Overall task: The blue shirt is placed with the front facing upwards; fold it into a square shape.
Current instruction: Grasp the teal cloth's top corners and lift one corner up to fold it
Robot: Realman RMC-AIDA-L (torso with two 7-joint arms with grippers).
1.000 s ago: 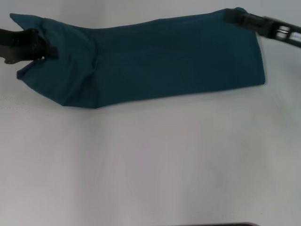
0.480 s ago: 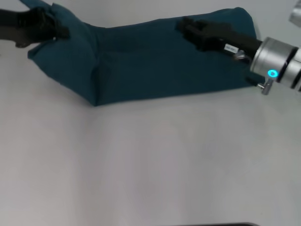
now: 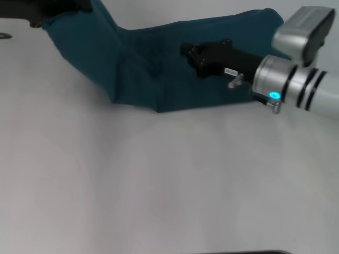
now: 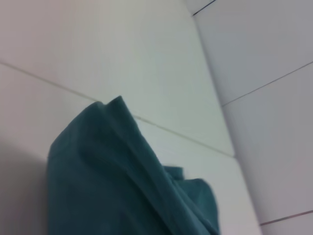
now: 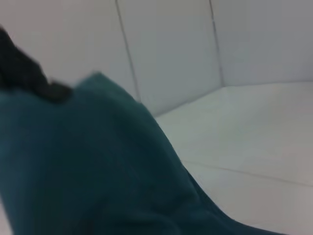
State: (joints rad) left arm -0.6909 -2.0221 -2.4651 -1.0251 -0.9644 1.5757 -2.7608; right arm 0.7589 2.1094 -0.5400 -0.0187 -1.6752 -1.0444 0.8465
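The blue shirt (image 3: pixel 159 63) lies as a long folded band across the far part of the white table (image 3: pixel 159 185); no lettering shows. My left gripper (image 3: pixel 79 6) is at the far left, shut on the shirt's left end and holding it lifted off the table. My right gripper (image 3: pixel 188 53) reaches in from the right and is over the middle of the band, low against the cloth. The shirt's right end is partly hidden behind my right arm (image 3: pixel 296 84). Teal cloth shows in the lower left of the left wrist view (image 4: pixel 107 186) and of the right wrist view (image 5: pixel 88 161).
The white table spreads wide in front of the shirt. A dark edge (image 3: pixel 243 252) shows at the near rim of the table. White tiled walls (image 4: pixel 254 58) stand behind the table. A dark shape (image 5: pixel 29 76) shows beyond the cloth in the right wrist view.
My right gripper has moved from the shirt's far right corner leftward to the middle of the band. My left gripper has lifted the left end up and toward the right.
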